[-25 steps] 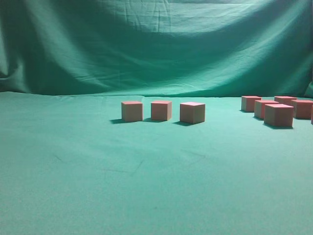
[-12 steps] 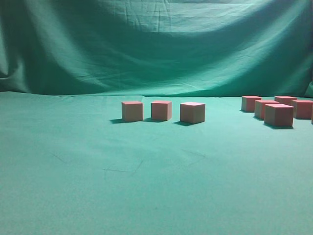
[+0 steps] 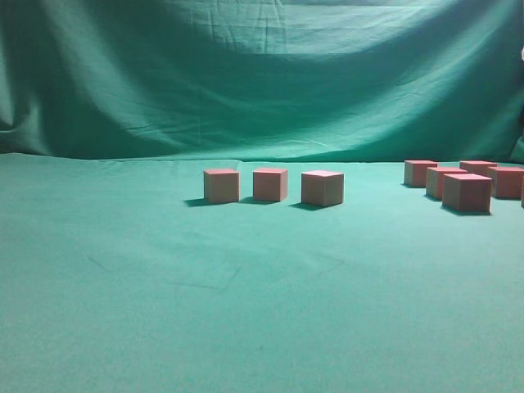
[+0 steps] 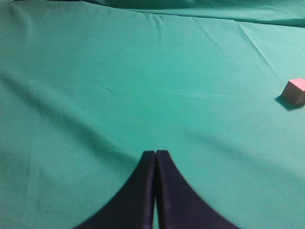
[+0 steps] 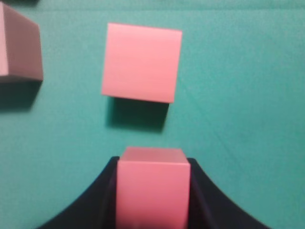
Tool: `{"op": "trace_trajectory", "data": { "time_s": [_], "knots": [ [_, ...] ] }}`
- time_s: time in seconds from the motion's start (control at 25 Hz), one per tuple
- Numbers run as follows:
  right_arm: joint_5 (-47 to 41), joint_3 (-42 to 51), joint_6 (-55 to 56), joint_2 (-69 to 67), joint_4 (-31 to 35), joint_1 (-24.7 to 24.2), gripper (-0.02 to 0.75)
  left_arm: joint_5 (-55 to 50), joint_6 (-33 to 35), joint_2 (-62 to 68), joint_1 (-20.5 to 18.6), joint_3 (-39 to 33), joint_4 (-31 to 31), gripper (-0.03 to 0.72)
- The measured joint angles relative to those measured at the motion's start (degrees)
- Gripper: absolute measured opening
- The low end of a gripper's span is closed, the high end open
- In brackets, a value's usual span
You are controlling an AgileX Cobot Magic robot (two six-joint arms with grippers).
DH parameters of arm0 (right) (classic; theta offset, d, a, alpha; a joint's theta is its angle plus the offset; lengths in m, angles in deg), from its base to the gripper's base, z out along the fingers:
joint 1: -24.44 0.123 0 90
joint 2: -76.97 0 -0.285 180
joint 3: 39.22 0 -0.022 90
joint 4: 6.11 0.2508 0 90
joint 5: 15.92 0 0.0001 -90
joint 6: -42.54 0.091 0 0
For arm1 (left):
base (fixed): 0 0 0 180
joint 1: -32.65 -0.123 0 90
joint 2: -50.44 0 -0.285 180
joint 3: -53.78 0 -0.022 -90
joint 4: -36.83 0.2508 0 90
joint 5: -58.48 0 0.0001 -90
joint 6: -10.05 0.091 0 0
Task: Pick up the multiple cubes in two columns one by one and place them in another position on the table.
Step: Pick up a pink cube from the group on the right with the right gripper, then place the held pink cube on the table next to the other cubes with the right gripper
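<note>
Three cubes stand in a row mid-table: left (image 3: 221,186), middle (image 3: 270,184), right (image 3: 322,188). Several more cubes cluster at the right, the nearest one (image 3: 467,193) in front. My right gripper (image 5: 152,162) is shut on a pink cube (image 5: 151,195) and holds it above the table (image 3: 246,311). Another cube (image 5: 141,62) lies just beyond it and one more (image 5: 19,45) at the far left. My left gripper (image 4: 156,153) is shut and empty over bare cloth, with one cube (image 4: 296,90) far to its right. Neither gripper's jaws show in the exterior view.
A draped green cloth backdrop (image 3: 262,82) hangs behind the table. The teal cloth is slightly wrinkled in front of the row of three cubes. A small pale bit (image 3: 521,54) shows at the exterior view's right edge.
The cubes on the table have not moved. A small pale bit has come into view at the upper right edge of the exterior view.
</note>
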Motion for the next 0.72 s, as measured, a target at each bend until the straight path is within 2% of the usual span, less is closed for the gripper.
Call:
{"op": "trace_trajectory", "data": {
  "time_s": [0.16,0.32,0.48,0.72],
  "knots": [
    [-5.67,-2.89,-0.51,3.66,1.14,2.00,0.255,0.00,0.00,0.00,0.00,0.00,0.00,0.000],
    [-16.24,-10.31,-1.30,7.25,2.81,7.05,0.255,0.00,0.00,0.00,0.00,0.00,0.00,0.000],
    [-27.23,-20.71,1.34,6.96,5.35,14.36,0.255,0.00,0.00,0.00,0.00,0.00,0.00,0.000],
    [-31.39,-32.12,4.44,1.48,5.82,26.21,0.255,0.00,0.00,0.00,0.00,0.00,0.00,0.000]
  ]
}}
